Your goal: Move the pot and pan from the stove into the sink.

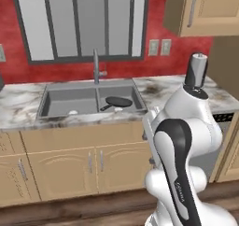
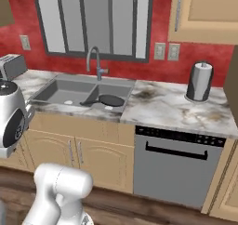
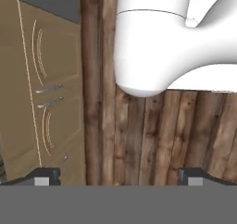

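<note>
Between our fingertips [image 3: 46,176] lies bare wood floor [image 3: 148,135]; the gripper [image 3: 118,177] hangs wide open, holding nothing. Far from the fingers, the pan [image 1: 119,101] rests in the sink [image 1: 56,87]. We reckon the pot remains, though we cannot place it.

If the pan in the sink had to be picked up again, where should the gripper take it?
Grip the pan's long thin handle, coming from above. The pan lies flat in the sink's right basin, its handle pointing toward the divider; the basin walls likely block a sideways approach.
</note>
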Tool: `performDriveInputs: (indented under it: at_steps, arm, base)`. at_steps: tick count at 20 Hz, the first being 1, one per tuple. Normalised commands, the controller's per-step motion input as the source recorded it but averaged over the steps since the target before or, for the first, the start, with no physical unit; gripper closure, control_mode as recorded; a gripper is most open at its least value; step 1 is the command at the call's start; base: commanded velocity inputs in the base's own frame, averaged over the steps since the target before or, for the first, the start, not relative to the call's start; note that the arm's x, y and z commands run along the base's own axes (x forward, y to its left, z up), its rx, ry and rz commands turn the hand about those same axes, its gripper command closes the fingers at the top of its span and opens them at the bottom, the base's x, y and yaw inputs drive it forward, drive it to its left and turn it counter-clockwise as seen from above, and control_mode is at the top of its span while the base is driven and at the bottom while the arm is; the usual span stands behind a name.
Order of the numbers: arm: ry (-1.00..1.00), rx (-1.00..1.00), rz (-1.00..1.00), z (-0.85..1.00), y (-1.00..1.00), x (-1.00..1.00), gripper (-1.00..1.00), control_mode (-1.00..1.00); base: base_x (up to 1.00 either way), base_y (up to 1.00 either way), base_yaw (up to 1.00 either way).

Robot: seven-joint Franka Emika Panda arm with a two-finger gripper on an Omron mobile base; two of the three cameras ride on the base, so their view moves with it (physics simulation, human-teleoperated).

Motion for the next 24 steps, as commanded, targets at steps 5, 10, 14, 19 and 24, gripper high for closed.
performDriveInputs:
  at_steps: [5, 10, 14, 19, 24]
  arm:
    - [0.0, 0.0, 0.0, 0.0, 0.0, 0.0, -1.0, 1.0]
    - [0.0, 0.0, 0.0, 0.0, 0.0, 0.0, -1.0, 1.0]
    - [0.0, 0.0, 0.0, 0.0, 0.0, 0.0, -1.0, 1.0]
    - [0.0, 0.0, 0.0, 0.0, 0.0, 0.0, -1.0, 1.0]
    - [0.0, 0.0, 0.0, 0.0, 0.0, 0.0, -1.0, 1.0]
  base:
    - [-0.29, -0.09, 0.44]
    - [-0.36, -0.2, 0.4]
    - [-0.36, -0.17, 0.41]
    - [-0.34, -0.13, 0.42]
    - [-0.31, -0.11, 0.43]
